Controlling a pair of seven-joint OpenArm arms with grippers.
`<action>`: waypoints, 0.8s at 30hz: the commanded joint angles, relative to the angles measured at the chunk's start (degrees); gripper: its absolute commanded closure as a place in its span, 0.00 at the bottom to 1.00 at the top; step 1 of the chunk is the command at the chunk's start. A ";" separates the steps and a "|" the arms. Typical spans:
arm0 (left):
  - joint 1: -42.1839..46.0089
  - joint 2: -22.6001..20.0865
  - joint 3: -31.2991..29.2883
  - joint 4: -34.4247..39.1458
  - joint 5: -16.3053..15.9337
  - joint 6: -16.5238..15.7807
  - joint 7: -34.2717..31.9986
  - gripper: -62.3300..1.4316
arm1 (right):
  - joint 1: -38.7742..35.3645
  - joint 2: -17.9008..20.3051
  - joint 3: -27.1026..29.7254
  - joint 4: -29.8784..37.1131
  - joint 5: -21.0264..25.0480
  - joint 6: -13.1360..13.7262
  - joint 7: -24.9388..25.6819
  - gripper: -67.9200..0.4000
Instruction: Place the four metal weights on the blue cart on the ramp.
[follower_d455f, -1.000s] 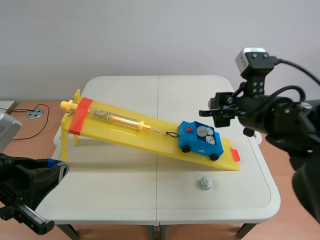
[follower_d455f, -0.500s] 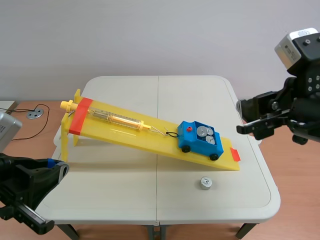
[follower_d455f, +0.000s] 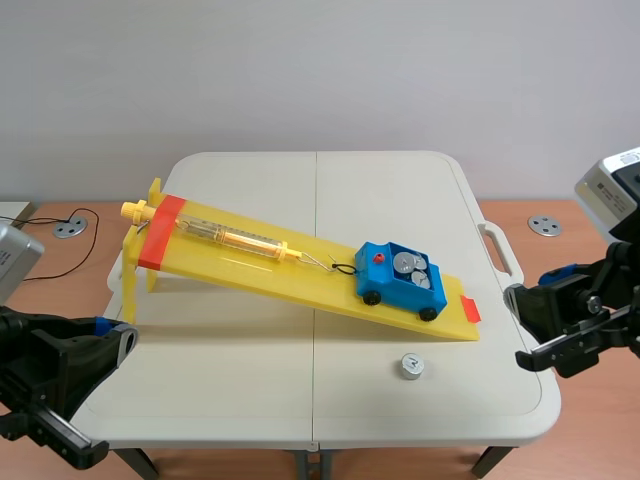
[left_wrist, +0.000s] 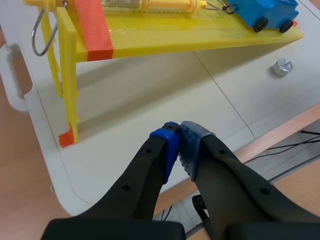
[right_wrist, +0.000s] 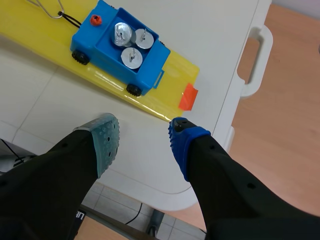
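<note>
A blue cart (follower_d455f: 400, 281) (right_wrist: 119, 48) (left_wrist: 265, 12) sits low on the yellow ramp (follower_d455f: 300, 265), hooked to a spring scale (follower_d455f: 235, 238). Three metal weights (follower_d455f: 412, 270) (right_wrist: 131, 44) lie in its tray. A fourth metal weight (follower_d455f: 410, 366) (left_wrist: 283, 66) stands on the white table in front of the ramp's low end. My right gripper (follower_d455f: 545, 330) (right_wrist: 142, 137) is open, off the table's right edge, with nothing between its fingers. My left gripper (follower_d455f: 110, 340) (left_wrist: 180, 145) is shut on nothing near the table's front left corner.
The ramp's raised end with an orange band (follower_d455f: 160, 232) stands on thin legs (left_wrist: 67, 90) at the left. An orange stop tab (follower_d455f: 470, 309) (right_wrist: 188, 96) marks the low end. A table handle (right_wrist: 252, 60) sticks out on the right side.
My right arm has pulled back from above the cart, moving right to beside the table's right edge. The cart, weights and left arm stay put.
</note>
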 joint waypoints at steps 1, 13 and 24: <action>-0.46 1.42 -0.83 3.82 -4.24 -1.42 -5.75 0.92 | 3.78 2.67 0.90 0.48 2.12 1.79 6.80 0.63; -0.46 1.42 -0.83 3.82 -4.24 -1.42 -5.75 0.92 | 10.75 -0.68 -5.68 -10.60 -4.09 2.16 11.17 0.63; -0.46 1.42 -0.83 3.82 -4.24 -1.42 -5.75 0.92 | 16.96 -5.53 -12.37 -21.14 -9.79 2.03 14.58 0.63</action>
